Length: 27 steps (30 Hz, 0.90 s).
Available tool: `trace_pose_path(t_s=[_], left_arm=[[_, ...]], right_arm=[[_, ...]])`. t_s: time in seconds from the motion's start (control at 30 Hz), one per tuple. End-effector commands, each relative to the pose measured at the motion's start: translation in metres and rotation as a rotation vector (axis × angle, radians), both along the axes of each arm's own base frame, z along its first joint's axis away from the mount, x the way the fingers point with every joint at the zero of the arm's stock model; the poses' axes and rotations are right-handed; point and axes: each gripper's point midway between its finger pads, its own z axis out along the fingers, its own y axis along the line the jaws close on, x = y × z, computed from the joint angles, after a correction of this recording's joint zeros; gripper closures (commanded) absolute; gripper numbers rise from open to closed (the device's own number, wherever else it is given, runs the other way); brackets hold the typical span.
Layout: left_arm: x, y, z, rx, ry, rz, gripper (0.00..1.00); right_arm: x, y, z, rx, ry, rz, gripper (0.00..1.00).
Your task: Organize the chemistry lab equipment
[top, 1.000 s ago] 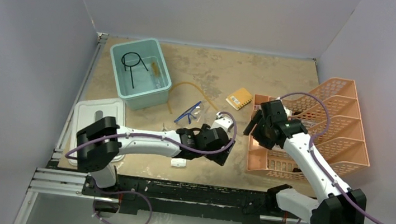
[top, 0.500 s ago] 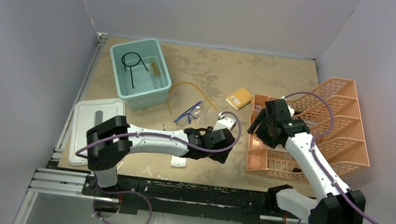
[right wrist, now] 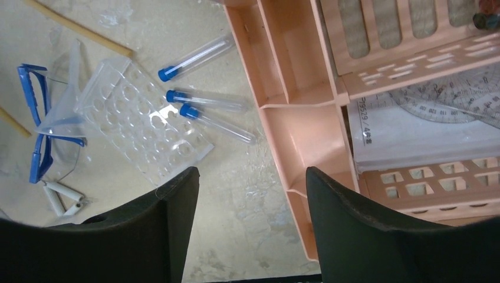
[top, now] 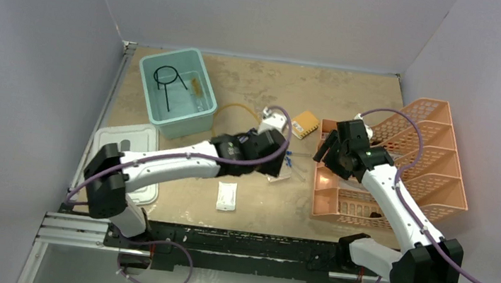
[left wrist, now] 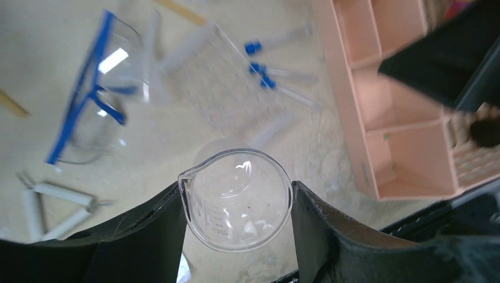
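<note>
Over the last second I have closed the left gripper (left wrist: 236, 231) and swung its arm away from the flat white packet (top: 227, 196) to mid-table. Its fingers now clamp the small clear glass beaker (left wrist: 236, 197), which is carried upright above the clear perforated rack (left wrist: 221, 88) and near the blue-capped tubes (left wrist: 260, 72). The right gripper (right wrist: 252, 227) hangs open and empty over the left edge of the orange tiered mesh tray (right wrist: 295, 106), beside those tubes. My assessment: the beaker is secured, but it has not yet been placed.
</note>
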Motion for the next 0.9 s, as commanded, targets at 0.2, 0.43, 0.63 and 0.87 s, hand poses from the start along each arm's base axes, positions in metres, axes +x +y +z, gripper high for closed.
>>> trace_pose_path(t_s=[0.2,0.43,0.63,0.87], left_arm=[[0.111,0.135,0.108,0.040,-0.153,0.284,0.63],[0.166,0.235,0.116,0.014,-0.153,0.566,0.65],[0.193,0.292,0.100,-0.010,-0.127,0.734,0.65],[0.205,0.313,0.036,0.000,-0.048,0.816,0.65]], right_arm=[[0.032,0.013,0.015,0.029,-0.059,0.030,0.33],[0.044,0.029,0.009,0.064,-0.027,0.103,0.33],[0.059,0.037,0.004,0.069,-0.019,0.134,0.33],[0.078,0.039,0.006,0.044,-0.033,0.150,0.33]])
